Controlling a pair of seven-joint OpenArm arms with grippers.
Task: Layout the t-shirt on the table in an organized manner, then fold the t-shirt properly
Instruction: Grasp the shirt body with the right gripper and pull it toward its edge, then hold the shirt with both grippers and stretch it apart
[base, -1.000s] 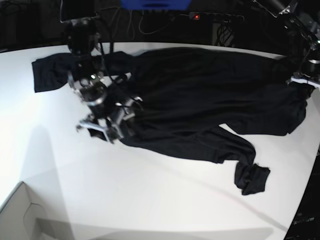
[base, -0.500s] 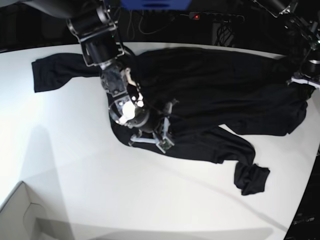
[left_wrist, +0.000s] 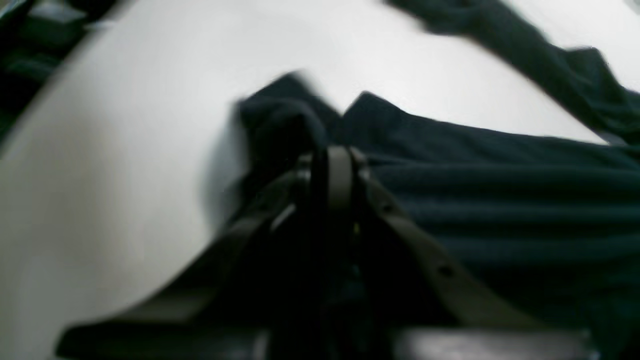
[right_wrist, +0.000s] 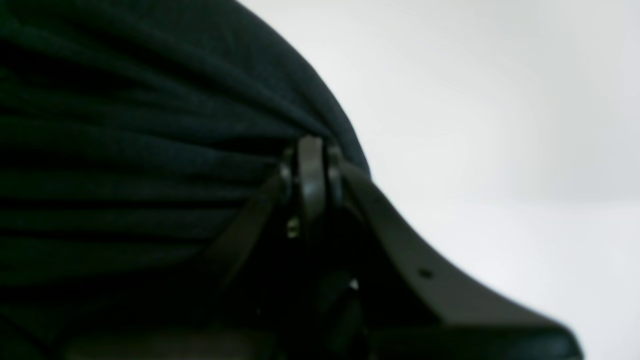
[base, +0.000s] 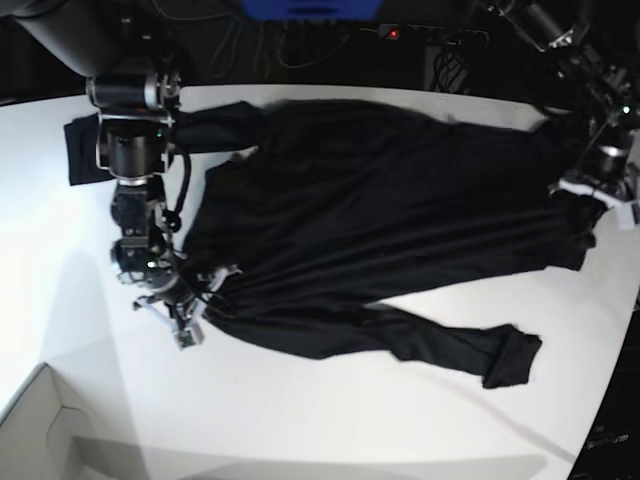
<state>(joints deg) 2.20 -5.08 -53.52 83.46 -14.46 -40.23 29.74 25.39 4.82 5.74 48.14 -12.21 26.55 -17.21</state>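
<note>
One white table (base: 330, 420), one black t-shirt (base: 400, 215), left gripper (base: 592, 190) and right gripper (base: 190, 318) each clenching it

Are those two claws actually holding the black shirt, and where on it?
Yes. The right gripper pinches a bunched edge of the t-shirt; the left gripper pinches its opposite edge.
</note>
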